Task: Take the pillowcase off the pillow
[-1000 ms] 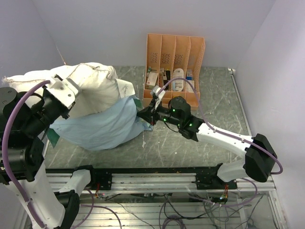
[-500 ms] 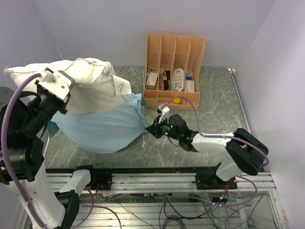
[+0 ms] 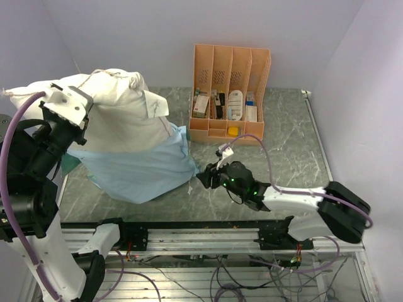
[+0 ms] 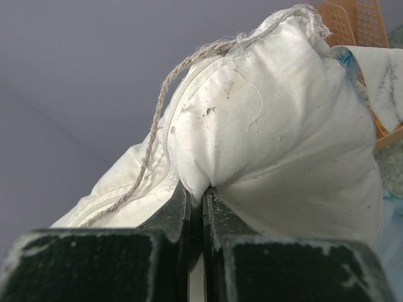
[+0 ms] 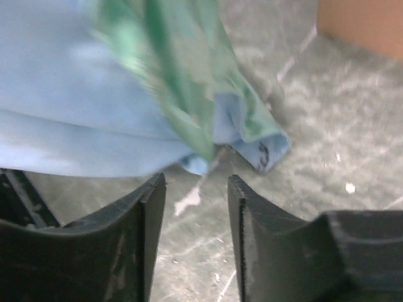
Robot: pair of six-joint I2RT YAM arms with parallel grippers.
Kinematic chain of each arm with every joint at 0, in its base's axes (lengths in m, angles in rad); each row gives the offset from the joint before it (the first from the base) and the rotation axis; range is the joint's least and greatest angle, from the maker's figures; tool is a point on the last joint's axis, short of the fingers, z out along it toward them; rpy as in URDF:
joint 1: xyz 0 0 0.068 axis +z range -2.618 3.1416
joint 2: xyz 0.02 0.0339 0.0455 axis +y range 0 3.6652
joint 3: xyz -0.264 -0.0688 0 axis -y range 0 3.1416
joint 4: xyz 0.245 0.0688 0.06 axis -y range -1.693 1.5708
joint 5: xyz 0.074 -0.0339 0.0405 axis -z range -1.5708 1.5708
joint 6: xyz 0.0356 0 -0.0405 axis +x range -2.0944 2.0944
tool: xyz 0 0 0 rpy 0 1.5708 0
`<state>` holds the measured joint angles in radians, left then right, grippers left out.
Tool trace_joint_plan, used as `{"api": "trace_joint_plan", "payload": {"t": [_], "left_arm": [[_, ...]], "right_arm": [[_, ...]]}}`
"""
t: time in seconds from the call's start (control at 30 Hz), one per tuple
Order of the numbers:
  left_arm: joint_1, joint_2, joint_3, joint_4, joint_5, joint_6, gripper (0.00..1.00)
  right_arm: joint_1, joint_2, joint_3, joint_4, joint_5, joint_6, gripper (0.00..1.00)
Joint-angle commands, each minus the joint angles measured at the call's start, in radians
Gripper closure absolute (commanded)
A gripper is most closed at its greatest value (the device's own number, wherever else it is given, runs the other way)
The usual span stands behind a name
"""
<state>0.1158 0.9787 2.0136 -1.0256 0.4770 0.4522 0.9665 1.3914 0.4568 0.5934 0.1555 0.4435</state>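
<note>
Table (image 3: 283, 145): grey-green marbled surface filling the middle of the top view.

Pillow (image 3: 119, 113): upper left of the top view, raised off the table and tilted, with its upper corners bare. Its lower edge meets the pillowcase. Whether that edge sits inside the cloth cannot be told.

Pillowcase (image 3: 141, 170): left of centre, below the pillow, plain blue face up. It hangs from the pillow's lower edge and narrows toward the right. In the right wrist view the green patterned face (image 5: 189, 82) shows at the folded end, which rests on the table.

Rack (image 3: 230, 63): orange, at upper centre against the back wall, with small items in its slots. It is near the pillowcase tip but not touching it.

Left gripper (image 4: 203, 198): at the left edge of the top view. Its jaws are pressed together on a fold of the pillow beside the seam.

Right gripper (image 3: 204, 177): at centre, low over the table, just right of the pillowcase tip. Its jaws stand apart and bare table shows between them. The cloth end lies just beyond the fingertips.

Cord (image 4: 160, 107): frayed string running along the pillow seam.
</note>
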Motion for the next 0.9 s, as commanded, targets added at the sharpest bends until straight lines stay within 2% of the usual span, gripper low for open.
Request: {"api": "trace_joint_plan", "payload": {"t": [0.0,0.13,0.27,0.37,0.6,0.87], "left_arm": [[0.003,-0.006,0.000,0.118,-0.027,-0.018,0.93],[0.003,-0.003,0.006,0.115,-0.013,-0.023,0.93],[0.003,-0.003,0.023,0.099,-0.003,-0.023,0.93],[0.003,-0.008,0.032,0.087,0.003,-0.012,0.93],[0.003,-0.019,0.036,0.066,0.013,0.018,0.93],[0.003,-0.031,0.022,0.067,0.025,0.018,0.93]], "right_arm": [[0.019,-0.201,0.084,-0.093,0.028,-0.067,0.50],[-0.014,-0.215,0.213,-0.114,-0.141,-0.127,0.37],[-0.043,-0.080,0.415,-0.256,-0.214,-0.201,0.36],[-0.081,-0.014,0.485,-0.298,-0.260,-0.195,0.38],[-0.128,-0.001,0.452,-0.254,-0.327,-0.167,0.44],[-0.151,0.066,0.452,-0.202,-0.422,-0.169,0.44]]}}
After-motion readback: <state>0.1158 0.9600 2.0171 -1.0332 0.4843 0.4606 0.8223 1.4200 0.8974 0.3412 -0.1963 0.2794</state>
